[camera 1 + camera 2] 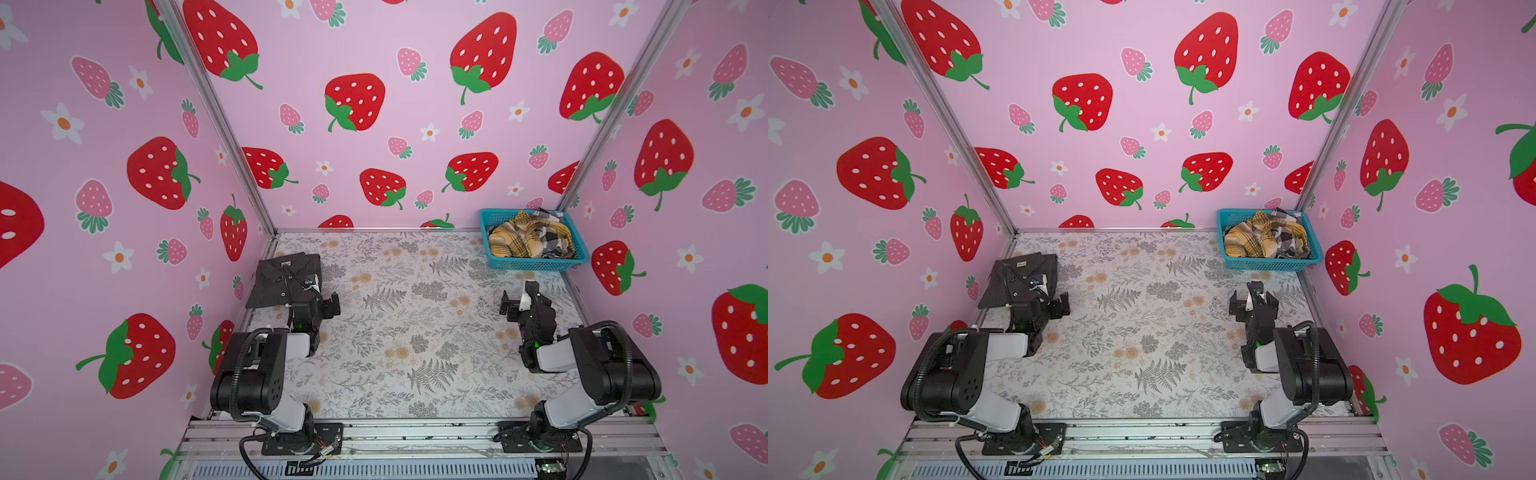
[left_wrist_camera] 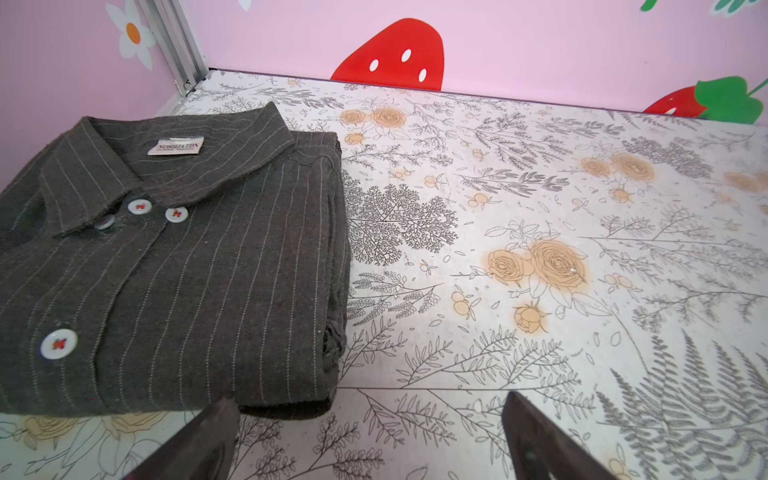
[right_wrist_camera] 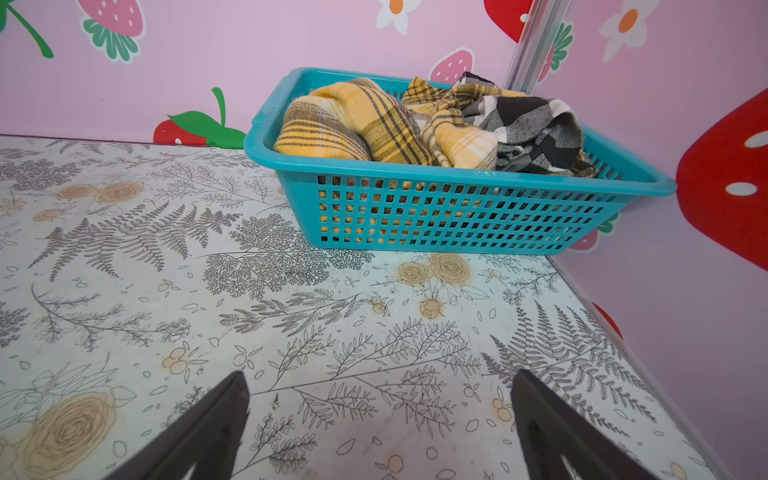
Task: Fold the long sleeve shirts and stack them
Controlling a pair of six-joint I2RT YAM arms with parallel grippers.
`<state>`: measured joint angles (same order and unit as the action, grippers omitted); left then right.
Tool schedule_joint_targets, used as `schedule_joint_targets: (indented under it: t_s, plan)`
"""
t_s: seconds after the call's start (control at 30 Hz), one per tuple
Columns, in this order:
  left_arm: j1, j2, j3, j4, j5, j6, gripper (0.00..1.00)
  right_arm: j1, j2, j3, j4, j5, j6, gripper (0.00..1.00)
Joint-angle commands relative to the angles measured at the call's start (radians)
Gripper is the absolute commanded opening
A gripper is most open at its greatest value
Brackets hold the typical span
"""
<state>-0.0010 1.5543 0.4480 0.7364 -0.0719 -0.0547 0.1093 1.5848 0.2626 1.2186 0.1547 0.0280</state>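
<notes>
My left fingers (image 2: 199,444) and right fingers (image 3: 199,432) stood spread, empty. The charcoal shirt (image 2: 166,270) lay folded on the surface (image 2: 498,208), far left. Lifting the plaid shirt (image 3: 340,124) from the basket (image 3: 457,216) would risk dragging the tangled check shirt (image 3: 532,124) along.

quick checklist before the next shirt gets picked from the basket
1. dark shirt folded, lying flat by the left wall: ok
2. left gripper open and empty: ok
3. right gripper open and empty, pointing at the basket: ok
4. yellow shirt exposed in the basket: ok
5. check shirt free of the yellow one: cannot tell, they lie bunched together
</notes>
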Motion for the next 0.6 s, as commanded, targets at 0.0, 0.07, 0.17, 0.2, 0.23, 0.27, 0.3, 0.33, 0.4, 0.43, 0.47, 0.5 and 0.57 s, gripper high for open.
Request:
schedule_joint_targets:
  t_s: [0.0, 0.07, 0.17, 0.2, 0.23, 0.27, 0.3, 0.33, 0.4, 0.43, 0.47, 0.5, 0.57]
  plan:
    - [-0.011, -0.005, 0.003, 0.035, -0.030, 0.025, 0.99, 0.002, -0.012, 0.004, 0.034, -0.007, -0.013, 1.00]
    - [0.001, -0.004, 0.010, 0.025, 0.001, 0.021, 0.99, 0.003, -0.012, 0.004, 0.034, -0.007, -0.014, 1.00]
    - [0.004, -0.004, 0.011, 0.024, 0.007, 0.019, 0.99, 0.001, -0.012, 0.004, 0.034, -0.007, -0.014, 1.00]
    - [0.004, -0.003, 0.011, 0.022, 0.007, 0.019, 0.99, 0.002, -0.012, 0.004, 0.033, -0.007, -0.014, 1.00]
    - [0.005, -0.002, 0.011, 0.023, 0.007, 0.019, 0.99, 0.002, -0.012, 0.004, 0.034, -0.007, -0.014, 1.00]
    - [0.004, -0.003, 0.011, 0.022, 0.007, 0.019, 0.99, 0.002, -0.012, 0.003, 0.034, -0.007, -0.013, 1.00]
    - [0.004, -0.004, 0.011, 0.022, 0.007, 0.019, 0.99, 0.002, -0.012, 0.004, 0.034, -0.007, -0.014, 1.00]
    - [0.004, -0.005, 0.011, 0.023, 0.007, 0.019, 0.99, 0.002, -0.013, 0.004, 0.033, -0.007, -0.013, 1.00]
    - [0.004, -0.003, 0.011, 0.023, 0.007, 0.019, 0.99, 0.003, -0.012, 0.004, 0.033, -0.007, -0.014, 1.00]
    - [0.004, -0.002, 0.011, 0.022, 0.007, 0.020, 0.99, 0.003, -0.012, 0.004, 0.034, -0.007, -0.014, 1.00]
    - [0.004, -0.003, 0.010, 0.021, 0.007, 0.019, 0.99, 0.003, -0.012, 0.004, 0.033, -0.007, -0.014, 1.00]
    - [0.004, -0.003, 0.011, 0.022, 0.007, 0.019, 0.99, 0.002, -0.012, 0.004, 0.035, -0.007, -0.013, 1.00]
    - [0.004, -0.002, 0.012, 0.021, 0.007, 0.019, 0.99, 0.002, -0.011, 0.003, 0.034, -0.008, -0.014, 1.00]
